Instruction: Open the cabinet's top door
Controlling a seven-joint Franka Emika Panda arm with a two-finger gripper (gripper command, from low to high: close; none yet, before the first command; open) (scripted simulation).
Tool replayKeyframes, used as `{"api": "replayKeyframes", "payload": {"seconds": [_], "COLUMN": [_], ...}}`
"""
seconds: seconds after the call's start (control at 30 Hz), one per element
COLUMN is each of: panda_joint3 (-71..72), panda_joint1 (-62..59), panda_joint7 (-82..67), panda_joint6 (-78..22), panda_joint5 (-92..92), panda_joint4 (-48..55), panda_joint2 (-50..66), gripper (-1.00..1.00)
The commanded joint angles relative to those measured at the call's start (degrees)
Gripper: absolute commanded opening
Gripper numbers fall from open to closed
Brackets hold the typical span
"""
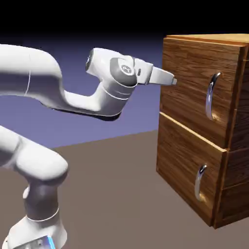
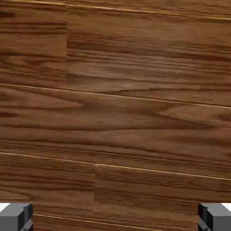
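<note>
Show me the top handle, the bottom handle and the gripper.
Top handle (image 1: 210, 99): exterior view, mid bar.
Bottom handle (image 1: 197, 185): exterior view, mid bar.
Gripper (image 2: 115, 217): hand view, midway between fingertips.

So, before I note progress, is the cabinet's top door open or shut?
Shut: the top door sits flush with the cabinet front.

My hand view is filled with dark reddish-brown wood grain (image 2: 117, 131). Thin, pale golden lines (image 2: 118, 95) cross it from side to side, each sloping slightly down toward the picture's right, and I see two short upright seams (image 2: 66, 45), one at upper left and one lower down, left of the middle. Along the bottom edge I have both grey fingertips of my pincer (image 2: 115, 217), one near each corner, spread wide apart with only wood showing between them. I can't tell whether they touch the wood.
</note>
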Motion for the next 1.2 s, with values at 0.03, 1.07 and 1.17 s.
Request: {"api": "replayKeyframes", "payload": {"seconds": [0.03,1.07,1.17], "panda_joint3": [-2.0,-32.0,-33.0], "panda_joint1": [1.7,31.6,33.5], "panda_joint7": [3.5,48.5,48.5], "panda_joint6": [-0.2,-3.7,-4.0], "panda_joint5": [-5.0,-69.6,-69.8], "panda_joint4": [0.9,18.2,19.6], "panda_joint2": [-0.8,-9.2,-8.7], "gripper": [1.0,1.0,-1.0]}}
